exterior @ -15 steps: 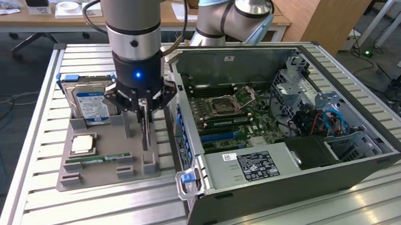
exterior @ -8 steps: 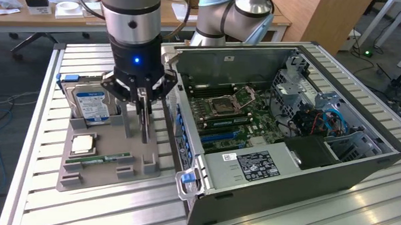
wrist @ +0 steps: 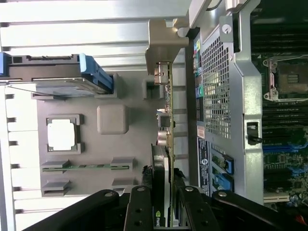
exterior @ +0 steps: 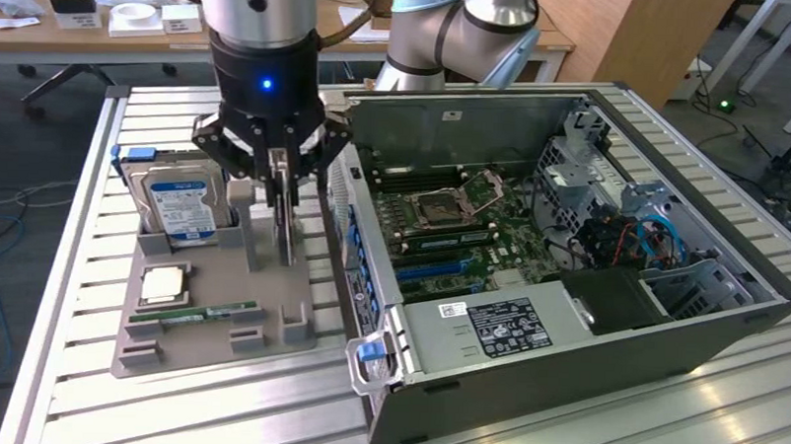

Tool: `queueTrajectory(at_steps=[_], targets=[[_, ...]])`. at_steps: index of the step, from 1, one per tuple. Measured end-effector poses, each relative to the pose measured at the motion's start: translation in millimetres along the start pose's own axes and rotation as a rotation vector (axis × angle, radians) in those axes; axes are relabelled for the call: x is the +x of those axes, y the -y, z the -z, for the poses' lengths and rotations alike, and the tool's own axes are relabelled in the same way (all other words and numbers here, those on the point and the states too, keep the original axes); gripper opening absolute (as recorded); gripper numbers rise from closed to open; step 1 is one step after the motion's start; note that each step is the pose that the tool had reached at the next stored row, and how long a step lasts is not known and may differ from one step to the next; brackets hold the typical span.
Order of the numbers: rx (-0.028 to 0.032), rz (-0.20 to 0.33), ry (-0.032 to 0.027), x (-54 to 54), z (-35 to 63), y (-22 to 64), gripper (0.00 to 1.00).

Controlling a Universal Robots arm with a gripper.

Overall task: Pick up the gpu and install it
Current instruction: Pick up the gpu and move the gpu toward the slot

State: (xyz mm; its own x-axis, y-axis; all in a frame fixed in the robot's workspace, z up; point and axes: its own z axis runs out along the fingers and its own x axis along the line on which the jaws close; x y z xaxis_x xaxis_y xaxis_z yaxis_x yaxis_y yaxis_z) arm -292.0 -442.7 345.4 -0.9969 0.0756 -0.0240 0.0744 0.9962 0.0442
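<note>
**Fig. Grasp at the parts holder, as I see it from the remote console.**

Exterior view: the arm (exterior: pixel 257 30) stands over the grey parts holder (exterior: pixel 207 349) on the slatted desk (exterior: pixel 60 408). Its jaws are closed on the gpu (exterior: pixel 285 213). The card stands upright on its long edge, seen edge-on, at the side of the holder nearest the open computer case (exterior: pixel 708 327).

In the same holder, to the exterior view's left of the card:
- the hard drive (exterior: pixel 179 203), upright in its slot;
- the CPU (exterior: pixel 165 285), lying flat;
- the RAM stick (exterior: pixel 188 316), just beside the CPU.

Inside the case I can see the motherboard (exterior: pixel 455 224) and the power supply (exterior: pixel 490 329).

Wrist view: the card runs between the two black fingers (wrist: pixel 139 211), one against each face. Its metal bracket (wrist: pixel 166 36) sits at the far end, near the perforated case wall (wrist: pixel 219 96). I cannot tell whether the card's lower edge sits in its slot or is clear of it.
</note>
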Motion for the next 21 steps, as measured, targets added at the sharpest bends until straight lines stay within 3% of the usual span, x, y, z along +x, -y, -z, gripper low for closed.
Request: queueTrajectory(at_steps=[11, 21], targets=[[0.0001, 0.000, 0.0000, -0.9, 36.6, -1.6, 0.27], [0.0000, 0.000, -0.0001, -1.3, 52.8, -2.3, 0.27]])
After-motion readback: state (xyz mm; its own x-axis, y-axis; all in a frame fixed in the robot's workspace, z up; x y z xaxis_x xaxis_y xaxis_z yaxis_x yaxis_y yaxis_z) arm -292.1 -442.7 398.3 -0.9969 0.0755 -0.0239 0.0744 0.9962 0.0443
